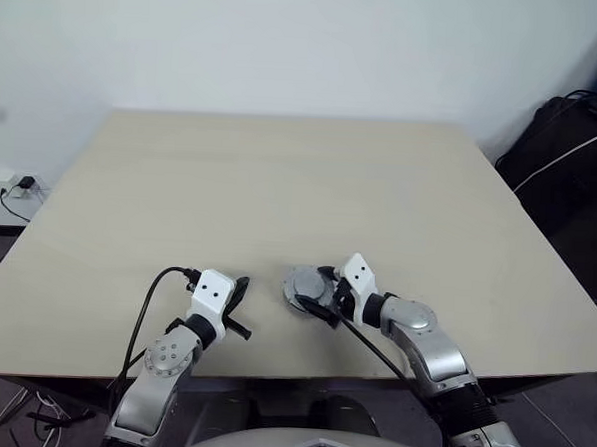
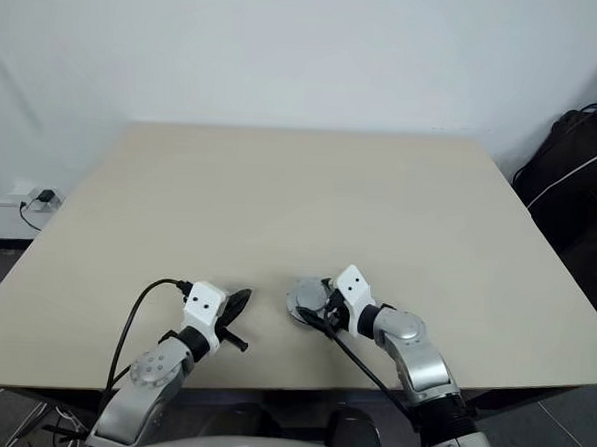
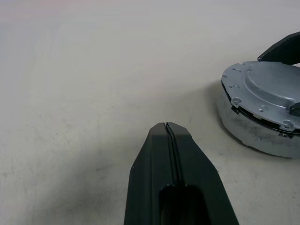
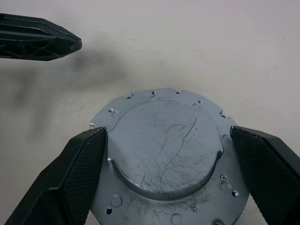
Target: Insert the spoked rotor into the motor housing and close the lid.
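The lid (image 4: 164, 150) sits on the motor housing (image 3: 253, 133) near the table's (image 1: 281, 183) front edge. The right claw (image 4: 164, 164) straddles the lid, fingers spread wide at its rim. The left claw (image 3: 169, 129) rests just beside it, closed and empty.

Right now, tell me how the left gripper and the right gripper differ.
The left gripper has its two black fingers pressed together, empty; the right gripper has its fingers spread wide, one on each side of the lid.
The left gripper hangs over bare table, apart from the motor housing; the right gripper sits at the housing, on which the lid already lies.
Both point inward toward each other, low over the table's near edge.
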`<state>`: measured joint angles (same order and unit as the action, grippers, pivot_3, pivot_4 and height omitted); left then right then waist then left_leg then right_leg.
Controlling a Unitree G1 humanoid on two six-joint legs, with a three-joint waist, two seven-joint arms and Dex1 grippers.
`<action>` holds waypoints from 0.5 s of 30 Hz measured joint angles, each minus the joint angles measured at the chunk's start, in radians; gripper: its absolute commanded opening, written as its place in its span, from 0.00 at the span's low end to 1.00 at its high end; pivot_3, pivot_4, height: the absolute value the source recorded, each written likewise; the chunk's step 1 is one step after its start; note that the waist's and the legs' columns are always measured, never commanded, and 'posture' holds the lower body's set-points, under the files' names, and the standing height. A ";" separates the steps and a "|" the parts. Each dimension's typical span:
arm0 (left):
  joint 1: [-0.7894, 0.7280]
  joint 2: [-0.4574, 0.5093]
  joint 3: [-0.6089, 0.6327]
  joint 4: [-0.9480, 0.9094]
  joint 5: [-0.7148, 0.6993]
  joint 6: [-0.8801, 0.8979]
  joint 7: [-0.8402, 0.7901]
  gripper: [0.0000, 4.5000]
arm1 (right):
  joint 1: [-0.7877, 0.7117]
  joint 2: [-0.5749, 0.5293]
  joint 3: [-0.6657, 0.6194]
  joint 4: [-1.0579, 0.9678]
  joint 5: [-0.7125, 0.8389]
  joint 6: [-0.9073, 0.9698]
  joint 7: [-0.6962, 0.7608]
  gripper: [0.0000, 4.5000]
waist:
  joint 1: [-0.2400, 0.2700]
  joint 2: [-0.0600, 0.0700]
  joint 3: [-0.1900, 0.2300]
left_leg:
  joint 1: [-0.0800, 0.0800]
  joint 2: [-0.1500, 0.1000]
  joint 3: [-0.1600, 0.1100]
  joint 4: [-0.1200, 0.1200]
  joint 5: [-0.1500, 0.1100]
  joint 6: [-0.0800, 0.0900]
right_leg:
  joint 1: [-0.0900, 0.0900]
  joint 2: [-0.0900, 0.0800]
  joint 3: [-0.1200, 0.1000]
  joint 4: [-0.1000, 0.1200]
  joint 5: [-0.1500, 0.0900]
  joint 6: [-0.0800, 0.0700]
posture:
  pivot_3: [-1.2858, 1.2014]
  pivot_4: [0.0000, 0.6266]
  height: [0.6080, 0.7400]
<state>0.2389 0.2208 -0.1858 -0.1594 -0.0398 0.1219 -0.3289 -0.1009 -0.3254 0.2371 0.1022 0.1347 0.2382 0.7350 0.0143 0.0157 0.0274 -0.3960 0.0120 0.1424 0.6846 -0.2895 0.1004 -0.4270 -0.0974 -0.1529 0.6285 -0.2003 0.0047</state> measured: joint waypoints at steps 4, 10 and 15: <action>0.000 0.000 0.000 0.000 0.000 0.000 0.000 0.00 | -0.003 0.002 0.001 0.013 -0.009 -0.012 0.001 0.91 | 0.000 0.001 -0.003 | 0.000 0.000 0.000 0.000 0.000 0.000 | 0.000 0.000 0.000 0.000 0.000 0.000 | 0.52 0.00 1.00; 0.000 0.000 0.000 0.000 0.000 0.001 0.001 0.00 | -0.003 0.002 0.010 0.014 -0.010 -0.019 0.007 0.72 | 0.000 0.001 -0.003 | 0.000 0.000 0.000 0.000 0.000 0.000 | 0.000 0.000 0.000 0.000 0.000 0.000 | 0.52 0.00 1.00; 0.000 0.000 0.000 0.000 0.000 0.003 0.001 0.00 | -0.002 0.001 0.011 0.014 -0.011 -0.020 0.007 0.72 | 0.000 0.001 -0.003 | 0.000 0.000 0.000 0.000 0.000 0.000 | 0.000 0.000 0.000 0.000 0.000 0.000 | 0.52 0.00 1.00</action>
<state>0.2390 0.2205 -0.1861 -0.1594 -0.0398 0.1247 -0.3280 -0.1033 -0.3248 0.2481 0.1160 0.1240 0.2179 0.7419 0.0148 0.0166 0.0240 -0.3957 0.0120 0.1424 0.6847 -0.2895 0.1003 -0.4265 -0.0975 -0.1527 0.6285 -0.2002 0.0049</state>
